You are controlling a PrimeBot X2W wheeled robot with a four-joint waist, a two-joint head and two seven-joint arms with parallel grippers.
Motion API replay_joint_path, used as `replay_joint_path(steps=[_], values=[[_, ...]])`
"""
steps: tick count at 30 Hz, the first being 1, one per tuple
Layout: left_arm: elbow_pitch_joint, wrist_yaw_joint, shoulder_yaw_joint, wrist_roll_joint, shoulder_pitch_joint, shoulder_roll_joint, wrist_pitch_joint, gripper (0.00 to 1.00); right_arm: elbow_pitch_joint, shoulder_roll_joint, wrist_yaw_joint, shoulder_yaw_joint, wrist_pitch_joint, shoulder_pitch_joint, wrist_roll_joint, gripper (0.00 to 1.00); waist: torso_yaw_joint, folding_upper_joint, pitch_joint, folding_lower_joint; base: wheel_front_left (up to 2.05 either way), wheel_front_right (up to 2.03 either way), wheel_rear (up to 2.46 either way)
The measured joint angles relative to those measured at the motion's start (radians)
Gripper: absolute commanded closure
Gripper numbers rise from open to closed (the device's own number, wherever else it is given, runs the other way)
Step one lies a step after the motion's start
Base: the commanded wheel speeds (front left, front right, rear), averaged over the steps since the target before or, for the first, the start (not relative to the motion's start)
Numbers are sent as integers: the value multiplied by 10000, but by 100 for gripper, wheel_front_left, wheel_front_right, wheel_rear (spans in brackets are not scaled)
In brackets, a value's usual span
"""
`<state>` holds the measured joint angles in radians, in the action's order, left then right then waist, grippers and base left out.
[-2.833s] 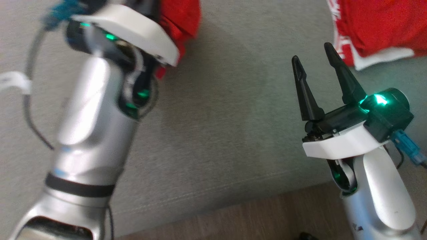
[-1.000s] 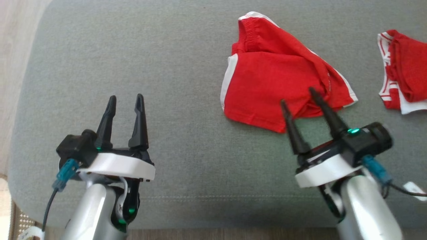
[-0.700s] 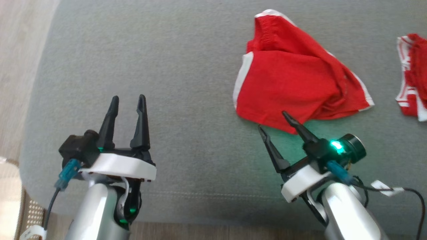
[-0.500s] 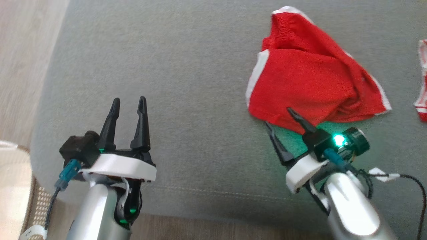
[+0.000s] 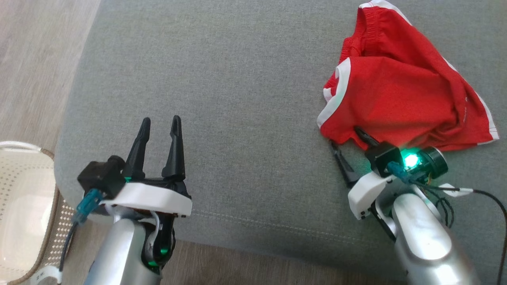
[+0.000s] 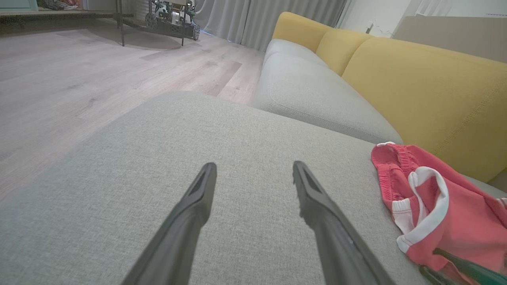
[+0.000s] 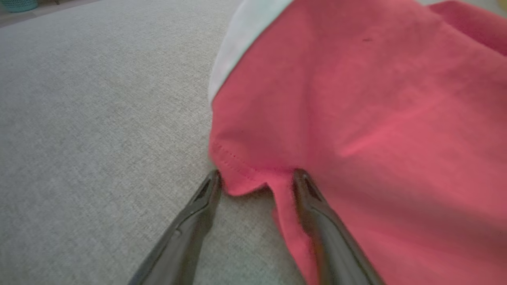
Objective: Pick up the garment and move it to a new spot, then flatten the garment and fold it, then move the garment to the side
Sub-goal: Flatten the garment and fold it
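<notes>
The garment [image 5: 404,91] is a pair of red shorts with white trim, lying crumpled on the grey sofa seat [image 5: 245,79] at the right. My right gripper [image 5: 344,136] is open at its near left corner, low on the seat. In the right wrist view the garment's [image 7: 356,118] hem corner lies between the spread fingers of the right gripper [image 7: 256,174], one fingertip [image 7: 299,176] against the cloth. My left gripper [image 5: 159,118] hovers open and holds nothing over bare seat at the lower left. The left wrist view has this gripper [image 6: 253,166] wide apart, the garment [image 6: 455,213] off to its right.
A pale perforated basket [image 5: 20,198] stands on the wooden floor [image 5: 35,71] left of the seat. The seat's front edge [image 5: 277,233] runs just behind both wrists. Yellow back cushions [image 6: 427,87] rise beyond the garment, and another grey seat [image 6: 309,95] lies ahead.
The camera has swung, sliding the scene rightward and upward. My right gripper has dropped and reached in, so the garment's corner now sits between its fingers. The left gripper has moved across and opened wide.
</notes>
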<state>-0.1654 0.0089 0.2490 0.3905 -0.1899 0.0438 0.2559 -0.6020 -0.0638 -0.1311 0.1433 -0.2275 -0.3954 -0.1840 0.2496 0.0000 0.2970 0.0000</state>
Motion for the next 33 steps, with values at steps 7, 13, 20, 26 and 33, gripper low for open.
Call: replay_joint_path(steps=[7,13,20,26,33], values=[[-17,12,12,73,-15,-4,0,0,-286,-2,0,94,-19,-261,232,100,-290,0,-76,0,0,0,0],[-119,-15,-136,67,-10,-8,0,0,345,-12,0,397,-119,-186,610,100,-912,0,-244,0,0,0,0],[-293,-184,-414,-19,-11,-15,0,0,2364,-849,0,-606,336,947,780,100,-2000,0,-496,0,0,0,0],[-328,-192,-405,-19,-94,-13,0,0,4034,-1384,0,-1582,1170,1879,903,100,-2793,0,-617,0,0,0,0],[-470,-267,-372,-25,-293,-15,0,0,4113,-1561,0,-2476,1747,2236,1035,0,-3148,0,-498,0,0,0,0]])
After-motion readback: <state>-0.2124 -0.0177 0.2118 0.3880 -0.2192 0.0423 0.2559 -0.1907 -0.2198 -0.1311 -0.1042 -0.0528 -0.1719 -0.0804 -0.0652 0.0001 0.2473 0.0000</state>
